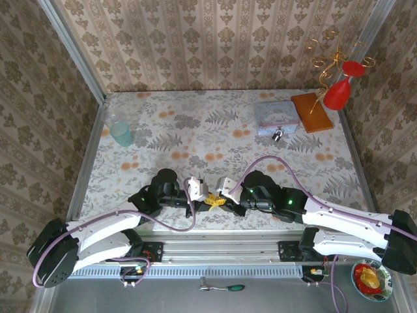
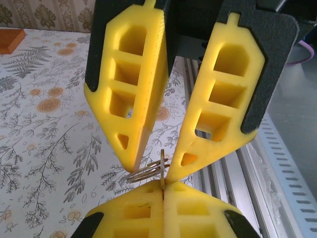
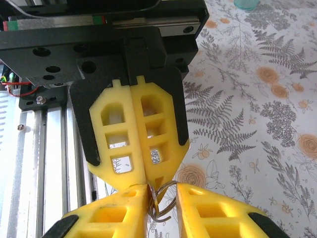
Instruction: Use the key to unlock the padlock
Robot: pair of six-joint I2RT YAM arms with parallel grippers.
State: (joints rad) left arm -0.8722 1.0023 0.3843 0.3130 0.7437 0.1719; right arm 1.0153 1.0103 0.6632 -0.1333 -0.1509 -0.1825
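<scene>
The tiny dark padlock (image 1: 277,135) with its silvery shackle lies far back on the table, just in front of the pale blue tin (image 1: 276,116). My two grippers meet tip to tip near the table's front edge. The left gripper (image 2: 163,184) (image 1: 210,200) is shut on the flat brass key (image 2: 162,166), pinching it edge-on. A wire key ring (image 2: 143,172) hangs from the key. My right gripper (image 3: 162,192) (image 1: 223,201) is open, its yellow fingers on either side of the key (image 3: 154,197) and ring (image 3: 171,198).
An orange block (image 1: 311,112) lies right of the tin, and a red glass ornament (image 1: 339,91) stands at the back right corner. A teal cup (image 1: 120,134) sits at the far left. The metal rail (image 1: 221,229) runs just in front of the grippers.
</scene>
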